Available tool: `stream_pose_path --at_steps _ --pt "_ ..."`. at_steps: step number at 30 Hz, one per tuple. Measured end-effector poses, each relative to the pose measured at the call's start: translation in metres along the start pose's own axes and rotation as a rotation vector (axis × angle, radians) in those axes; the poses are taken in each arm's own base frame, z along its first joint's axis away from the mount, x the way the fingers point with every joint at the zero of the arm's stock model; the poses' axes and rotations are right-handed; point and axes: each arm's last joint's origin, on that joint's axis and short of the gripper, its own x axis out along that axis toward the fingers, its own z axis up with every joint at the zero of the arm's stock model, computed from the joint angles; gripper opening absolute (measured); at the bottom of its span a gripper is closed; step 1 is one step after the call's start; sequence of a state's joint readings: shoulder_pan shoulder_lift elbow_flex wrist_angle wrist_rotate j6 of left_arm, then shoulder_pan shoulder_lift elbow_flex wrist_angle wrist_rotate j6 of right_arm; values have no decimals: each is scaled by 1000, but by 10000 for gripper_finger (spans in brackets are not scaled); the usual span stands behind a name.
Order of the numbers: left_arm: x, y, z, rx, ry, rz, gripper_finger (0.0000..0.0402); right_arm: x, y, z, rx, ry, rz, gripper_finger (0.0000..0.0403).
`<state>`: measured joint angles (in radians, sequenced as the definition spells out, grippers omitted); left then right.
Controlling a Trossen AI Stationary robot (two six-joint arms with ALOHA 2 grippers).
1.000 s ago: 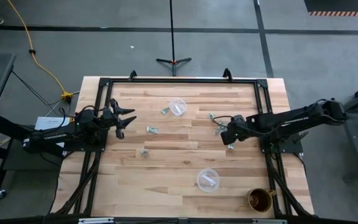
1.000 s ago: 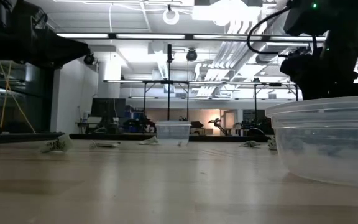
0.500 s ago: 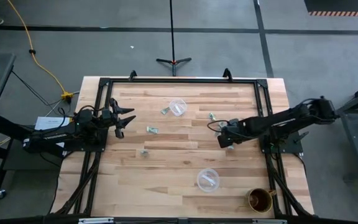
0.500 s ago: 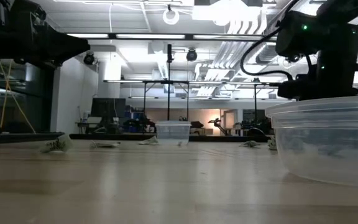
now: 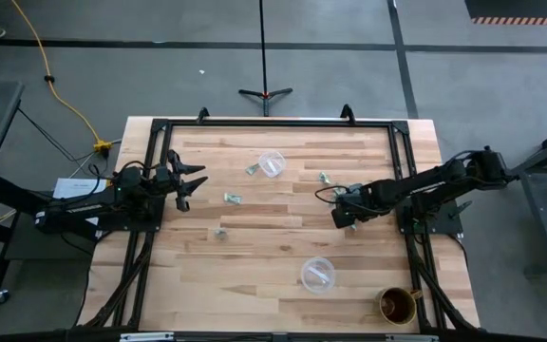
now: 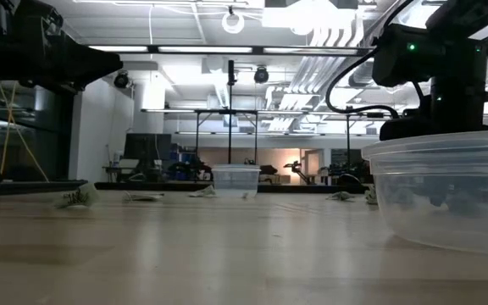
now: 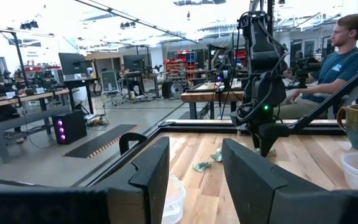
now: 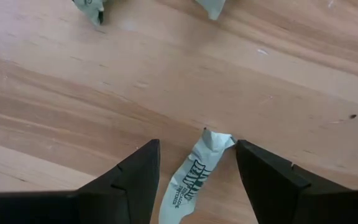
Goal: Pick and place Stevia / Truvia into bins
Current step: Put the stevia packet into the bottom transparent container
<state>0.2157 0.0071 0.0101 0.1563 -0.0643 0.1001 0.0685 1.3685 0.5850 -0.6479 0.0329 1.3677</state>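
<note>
Just off the near bin (image 5: 317,275), toward the counter's (image 5: 254,247) right side, the right pincer (image 8: 194,180) sits low with fingers spread around a Stevia sachet (image 8: 196,171) lying flat on the wood. Past that, more sachets (image 5: 233,198) are scattered between it and the far bin (image 5: 272,163). Left pincer (image 5: 186,182) hovers spread at the left edge, holding nothing.

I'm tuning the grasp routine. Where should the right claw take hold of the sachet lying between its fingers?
Probably from straight above, pinching the sachet across its narrow width near the middle. It lies flat on the table, its long axis running between the right claw's open fingers, so closing them would meet both long edges.
</note>
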Motion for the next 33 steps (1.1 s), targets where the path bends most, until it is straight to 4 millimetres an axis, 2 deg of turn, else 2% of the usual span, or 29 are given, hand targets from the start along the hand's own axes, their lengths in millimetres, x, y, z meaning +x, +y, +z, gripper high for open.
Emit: stream_pose_path --at_steps 7,16,23,28,33 --pt "0 0 0 0 2 0 182 0 0 0 2 17 1 170" --pt "0 0 0 0 2 0 182 1 0 -2 1 51 8 79" --pt "0 0 0 24 1 0 182 0 4 -1 -73 63 63 9" --pt "0 0 0 25 1 0 182 -2 17 1 -143 61 204 19" --pt "0 0 0 27 1 0 182 -22 40 8 -234 -10 306 13"
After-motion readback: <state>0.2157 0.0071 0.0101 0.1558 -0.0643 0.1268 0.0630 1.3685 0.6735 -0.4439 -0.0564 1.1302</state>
